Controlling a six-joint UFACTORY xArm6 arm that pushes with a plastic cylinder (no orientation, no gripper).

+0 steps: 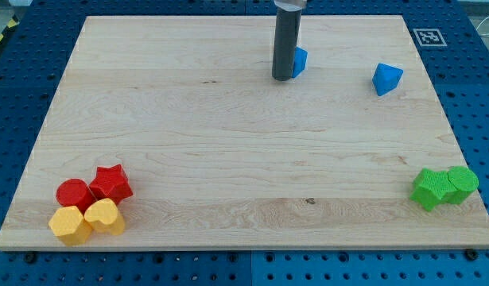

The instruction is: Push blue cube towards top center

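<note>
A blue cube (300, 59) lies near the view's top centre, mostly hidden behind my dark rod. My tip (281, 78) rests on the board just to the left of and below the cube, touching or almost touching it. A second blue block (386, 78), wedge-like, lies further to the right near the top.
The wooden board (228, 151) carries a red cylinder (74, 193), a red star (111, 183), a yellow hexagon (69, 225) and a yellow heart (105, 216) at the bottom left. Two green blocks (431, 187) (463, 183) sit at the bottom right. A marker tag (428, 36) is at the top right corner.
</note>
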